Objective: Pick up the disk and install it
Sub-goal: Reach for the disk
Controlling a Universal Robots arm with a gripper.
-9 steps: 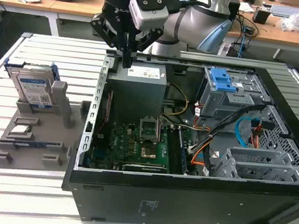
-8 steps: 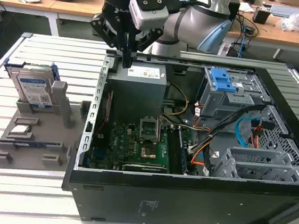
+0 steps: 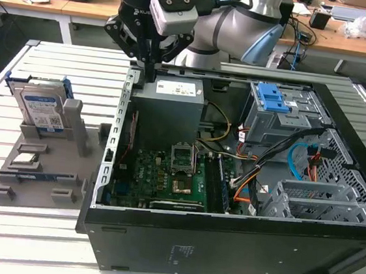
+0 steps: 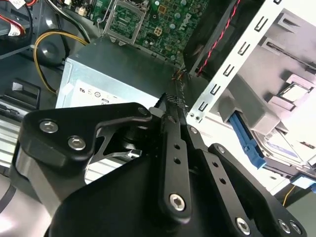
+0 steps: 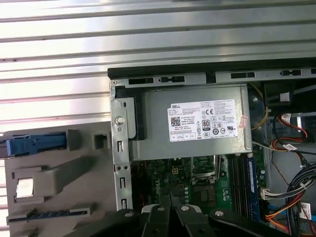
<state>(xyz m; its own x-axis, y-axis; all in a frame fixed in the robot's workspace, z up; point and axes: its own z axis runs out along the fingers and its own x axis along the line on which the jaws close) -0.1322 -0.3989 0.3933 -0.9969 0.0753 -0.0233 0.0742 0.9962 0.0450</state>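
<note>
Hovering clenched and empty, the tool [image 3: 150, 75] hangs beside the case wall [image 3: 123, 124], disk [image 3: 41, 106] well apart.

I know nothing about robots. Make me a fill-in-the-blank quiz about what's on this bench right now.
The disk is framed by a ___ bracket.
The disk stands ___ the computer case, in a grey holder.
The gripper hangs over the case with fingers shut, holding ___.
Missing words: blue; outside; nothing.
</note>
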